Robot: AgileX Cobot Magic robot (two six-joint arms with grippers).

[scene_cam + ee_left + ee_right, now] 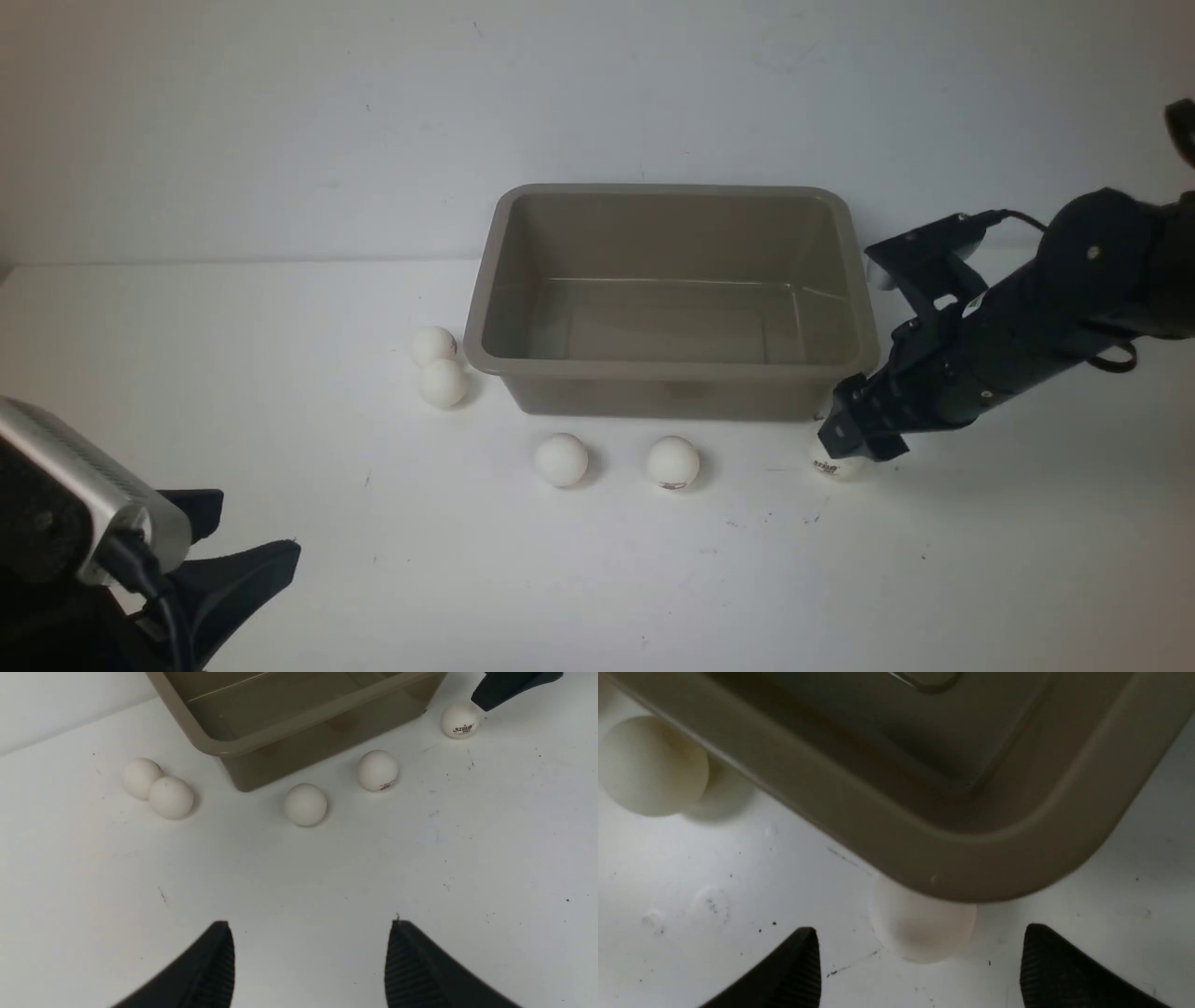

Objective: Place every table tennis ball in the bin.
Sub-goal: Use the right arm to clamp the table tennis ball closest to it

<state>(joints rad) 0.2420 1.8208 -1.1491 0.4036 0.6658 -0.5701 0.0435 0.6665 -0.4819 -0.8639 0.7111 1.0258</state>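
So far the bin (667,367) is empty; I see five balls (561,459) on the worktop (280,420). My right claw (854,444) is spread over the ball (834,466) at its 5 o'clock, and the left claw (310,933) is spread too.

The white table (980,579) (lightly scuffed) carries a bin (667,371) toward its far edge. Five balls (561,460) lie on it just beside the bin.

White table (280,579), faintly speckled; plain white wall (280,112) behind.
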